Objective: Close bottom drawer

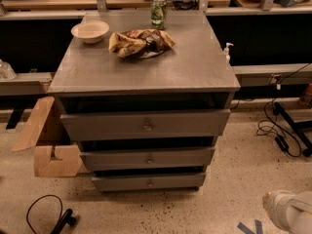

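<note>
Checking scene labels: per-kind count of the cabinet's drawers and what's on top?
Drawers: 3 (top drawer, middle drawer, bottom drawer)
Bowl: 1
Can: 1
Snack bag: 1
Total: 6
The gripper sits low right, off the cabinet.

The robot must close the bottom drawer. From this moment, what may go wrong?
1. The gripper sits low at the right edge, apart from the bottom drawer. The middle drawer just above looks much alike, so the push may land on the wrong front.
2. A hard push may shake the cabinet and tip the green can standing on top.
3. The floor cables at right may snag the robot.
</note>
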`<state>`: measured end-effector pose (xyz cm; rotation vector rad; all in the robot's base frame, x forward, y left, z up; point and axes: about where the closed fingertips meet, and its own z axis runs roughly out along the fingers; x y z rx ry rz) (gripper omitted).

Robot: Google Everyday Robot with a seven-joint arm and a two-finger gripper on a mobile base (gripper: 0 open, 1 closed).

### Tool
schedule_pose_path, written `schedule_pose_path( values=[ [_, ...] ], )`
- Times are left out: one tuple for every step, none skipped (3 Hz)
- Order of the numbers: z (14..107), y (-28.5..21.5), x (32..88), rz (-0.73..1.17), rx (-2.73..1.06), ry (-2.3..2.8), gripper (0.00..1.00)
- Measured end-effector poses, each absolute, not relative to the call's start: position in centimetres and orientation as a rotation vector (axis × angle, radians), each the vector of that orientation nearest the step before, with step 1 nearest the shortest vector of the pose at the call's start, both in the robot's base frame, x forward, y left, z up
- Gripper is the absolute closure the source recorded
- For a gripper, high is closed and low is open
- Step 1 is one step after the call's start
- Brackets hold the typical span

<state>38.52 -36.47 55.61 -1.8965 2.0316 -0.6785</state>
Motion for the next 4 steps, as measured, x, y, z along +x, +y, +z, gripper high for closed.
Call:
schedule_pose_path(
  values=[
    [55.65, -36.45, 38.55, -0.679, -1.897, 2.031, 0.35],
    [55.70, -36.43, 38.58, -0.680, -1.898, 2.029, 0.12],
    [55.73, -36.42, 38.60, -0.681, -1.898, 2.028, 0.00],
    [55.73, -36.42, 38.60, -0.681, -1.898, 2.028, 0.00]
  ],
)
